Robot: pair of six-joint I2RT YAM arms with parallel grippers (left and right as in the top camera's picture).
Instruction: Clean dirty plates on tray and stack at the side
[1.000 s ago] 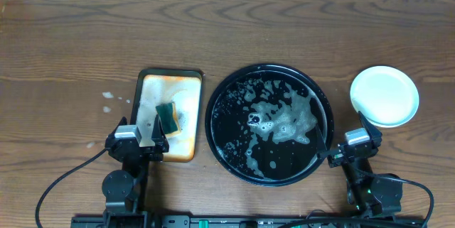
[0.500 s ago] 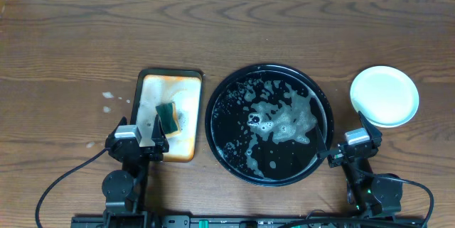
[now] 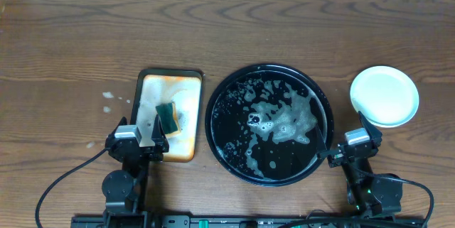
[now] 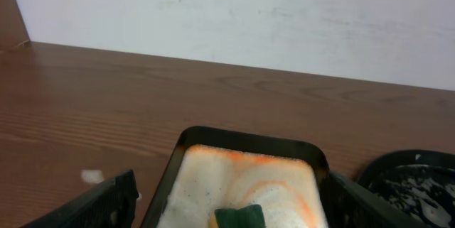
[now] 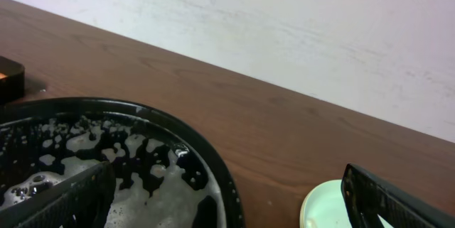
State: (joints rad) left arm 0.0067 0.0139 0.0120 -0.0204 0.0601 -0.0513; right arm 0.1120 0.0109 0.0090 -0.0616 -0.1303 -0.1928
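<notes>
1. far to the left of the tray, a few white foam specks lie on the table. they are in the same place as one second ago.
2. just left of the tray stands the small rectangular tray, full of orange-stained foam. the green sponge lies inside it and nothing holds it.
3. the left gripper hangs over the near end of that small tray, to the left of the tray. its jaws stand wide apart with nothing between them, and it has not moved in the last second.
4. the tray itself carries only water and white foam. no plate is on it.
5. the right gripper waits at the near right edge of the tray. its jaws are also spread wide and empty, and it too has kept its place.
6. the plates are on the table to the right of the tray, near its rim but not touching it. from above only one pale, clean top shows, with no orange smear, so i cannot tell how many lie under it.
7. so nothing at all has changed. with the tray free of plates and both arms at rest, i judge that the cleaning and stacking are finished, or very nearly.
</notes>
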